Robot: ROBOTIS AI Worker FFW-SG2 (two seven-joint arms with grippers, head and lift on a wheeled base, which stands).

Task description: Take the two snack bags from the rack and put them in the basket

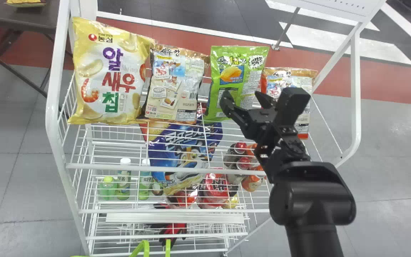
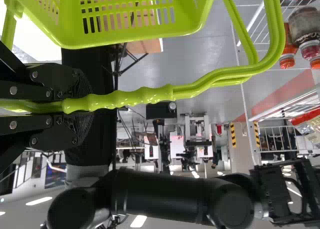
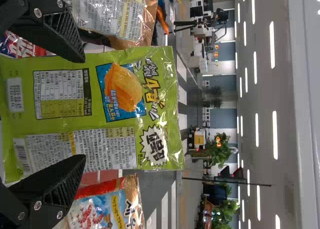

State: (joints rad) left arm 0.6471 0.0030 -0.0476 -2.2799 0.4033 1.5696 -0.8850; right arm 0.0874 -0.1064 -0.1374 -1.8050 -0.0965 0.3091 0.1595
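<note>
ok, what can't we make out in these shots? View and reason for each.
- Basket contents: left wrist view, cut off by the top edge.
- Middle of the rightmost bag: head view, behind the right gripper.
- Whether that gripper touches the green bag: right wrist view, they overlap, depth unclear.
- Full shape of the red-and-black item: head view, behind shelf wires.

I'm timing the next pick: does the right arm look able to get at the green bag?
Probably yes: the right arm's jaws are open in front of the green bag, with nothing seen in between, though the brown bag close beside it might get brushed.
</note>
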